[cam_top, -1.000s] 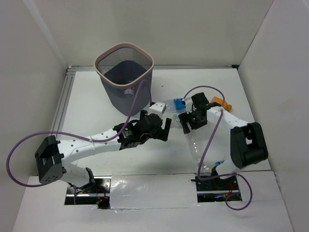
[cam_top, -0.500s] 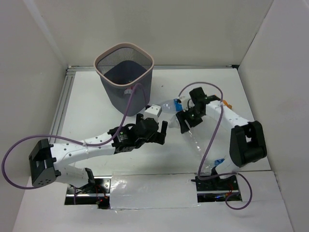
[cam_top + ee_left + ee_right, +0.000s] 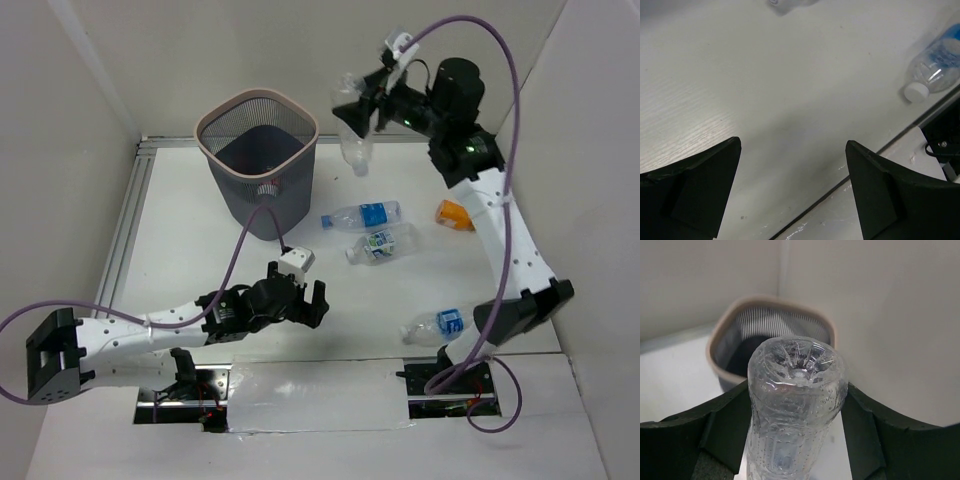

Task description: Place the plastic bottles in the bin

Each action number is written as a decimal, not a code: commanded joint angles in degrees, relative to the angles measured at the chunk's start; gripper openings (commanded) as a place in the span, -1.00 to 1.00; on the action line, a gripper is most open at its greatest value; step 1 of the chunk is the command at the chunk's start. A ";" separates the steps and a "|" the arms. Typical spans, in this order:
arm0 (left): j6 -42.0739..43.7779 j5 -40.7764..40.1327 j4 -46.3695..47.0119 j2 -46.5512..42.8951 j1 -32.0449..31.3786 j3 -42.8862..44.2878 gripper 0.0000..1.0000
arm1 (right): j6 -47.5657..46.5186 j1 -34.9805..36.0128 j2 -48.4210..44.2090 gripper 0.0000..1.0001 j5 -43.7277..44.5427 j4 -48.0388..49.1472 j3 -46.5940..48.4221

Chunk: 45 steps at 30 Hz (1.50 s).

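My right gripper [image 3: 357, 108] is raised high to the right of the bin [image 3: 300, 115] and is shut on a clear plastic bottle [image 3: 355, 142] that hangs down from it. In the right wrist view the bottle [image 3: 796, 400] fills the space between my fingers, base toward the camera, with the bin [image 3: 722, 342] beyond it. Three more bottles lie on the table: a blue-labelled one [image 3: 362, 215], a green-white one [image 3: 383, 243], and a blue-labelled one [image 3: 438, 326] near the front, also in the left wrist view [image 3: 937, 67]. My left gripper [image 3: 297, 303] is open and empty, low over the table.
A small orange wedge [image 3: 454, 215] lies at the right of the table. A purple cable [image 3: 262, 215] runs in front of the bin. White walls close the back and both sides. A taped strip [image 3: 315, 385] edges the front.
My right arm has lifted a bottle from the table's middle up and back to beside the bin's rim. My left arm has pulled back toward the front.
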 commanded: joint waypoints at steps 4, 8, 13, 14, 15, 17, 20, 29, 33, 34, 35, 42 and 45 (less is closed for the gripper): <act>1.90 4.06 5.82 -3.23 -0.45 -1.90 0.93 | 9.01 12.11 18.78 -0.94 6.13 22.69 21.90; 1.90 4.06 6.43 -4.38 -1.06 -3.13 0.90 | 10.76 15.89 24.34 -0.92 7.88 25.33 25.59; 5.49 5.99 8.19 -3.33 -1.06 -2.53 0.90 | 12.17 17.05 32.08 -0.03 11.40 22.62 26.29; 6.63 6.00 8.19 -2.45 -1.06 -1.65 0.93 | 12.17 17.05 32.61 0.35 11.41 20.17 26.29; 9.60 7.48 8.80 -0.18 -1.06 0.36 0.93 | 12.17 15.40 32.62 0.75 11.41 19.02 26.29; 12.26 8.10 9.59 2.38 -1.06 2.56 0.93 | 11.48 13.72 31.13 1.00 11.41 15.60 26.29; 17.71 10.65 12.66 7.56 -1.06 5.73 0.93 | 9.63 8.19 26.48 1.00 13.24 8.94 24.45; 28.62 30.06 21.13 29.09 -1.58 20.05 0.58 | -4.25 -19.93 1.82 -0.49 -0.80 -9.56 -15.80; 29.94 34.39 19.79 37.80 -2.81 27.35 0.44 | -8.47 -28.55 -11.04 -0.45 -4.15 -11.93 -33.53; 29.94 34.39 20.40 39.12 -2.82 28.14 0.56 | -9.70 -30.83 -13.07 -0.42 -4.93 -12.46 -35.91; 29.94 34.39 20.93 39.65 -3.34 28.15 0.66 | -10.23 -32.07 -16.65 -0.33 -5.46 -12.98 -39.59; 30.46 35.71 21.12 46.49 -3.87 34.91 0.95 | -9.63 -40.16 -24.33 0.61 -10.29 -16.32 -45.07; 30.46 34.22 22.60 48.79 -4.92 36.93 0.95 | -8.49 -42.54 -25.04 0.65 -11.45 -16.33 -45.60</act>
